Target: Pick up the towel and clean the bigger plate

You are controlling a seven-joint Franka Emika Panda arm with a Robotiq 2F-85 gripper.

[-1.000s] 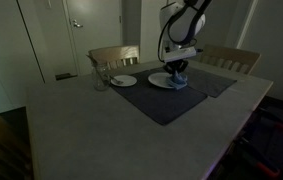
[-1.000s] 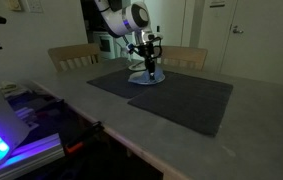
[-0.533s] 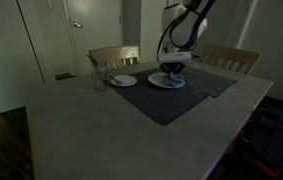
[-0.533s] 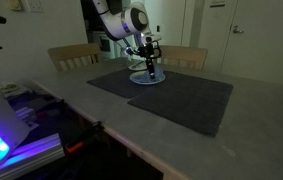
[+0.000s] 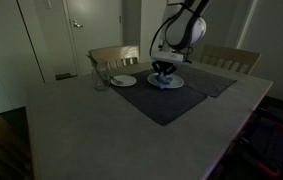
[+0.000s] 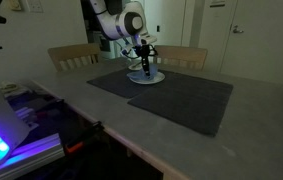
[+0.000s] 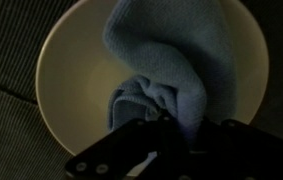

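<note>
The bigger plate is cream white and sits on a dark placemat at the far side of the table; it also shows in an exterior view and fills the wrist view. My gripper is shut on a light blue towel, which is pressed onto the plate's surface. The towel hangs bunched under the fingers. A smaller plate lies to the left of the bigger one.
Two dark placemats cover part of the table's far half. A glass stands by the smaller plate. Wooden chairs stand behind the table. A lit device sits near one table edge.
My gripper with the towel has moved leftward across the bigger plate, from its right side towards its left.
</note>
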